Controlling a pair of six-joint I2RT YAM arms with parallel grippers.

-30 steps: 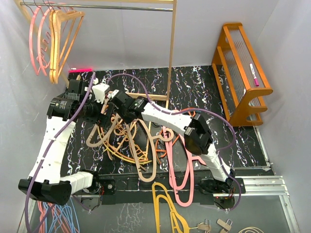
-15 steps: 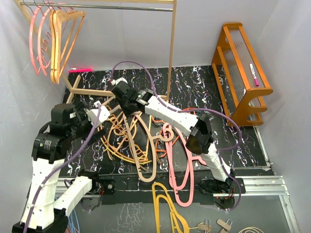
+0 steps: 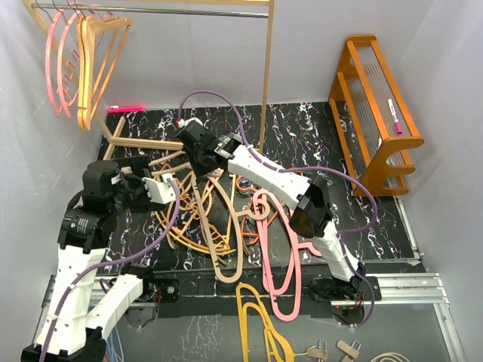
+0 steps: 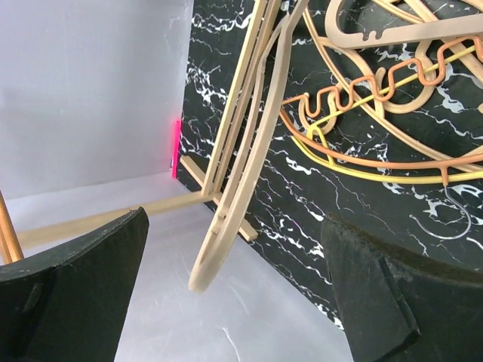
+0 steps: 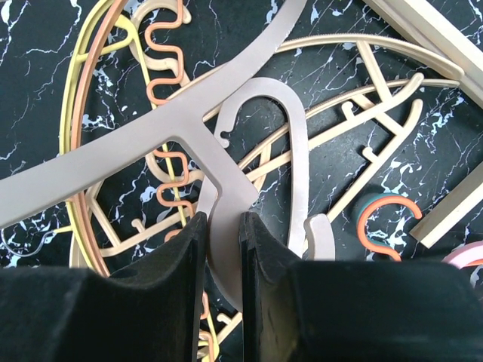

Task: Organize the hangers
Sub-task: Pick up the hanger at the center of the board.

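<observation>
Your right pincer point(image 5: 223, 226) is clenched on the neck of a pale tan hanger point(image 5: 143, 139), just below its hook. The neck's lower end vanishes between the fingers point(image 5: 177, 279), and one shoulder runs off the left edge. From above, the wrist body hides those jaws.

Your left pincer point(image 4: 234, 294) is released, jaws wide with the end of a pale tan hanger's shoulder between them.

Many other hangers point(image 3: 198, 226) lie tangled on the black mat point(image 3: 302, 136), too overlapped to count.

The right arm stretches far forward and leftward over the pile. The left arm stands folded upright at the mat's left side, its wrist beside the pile.
</observation>
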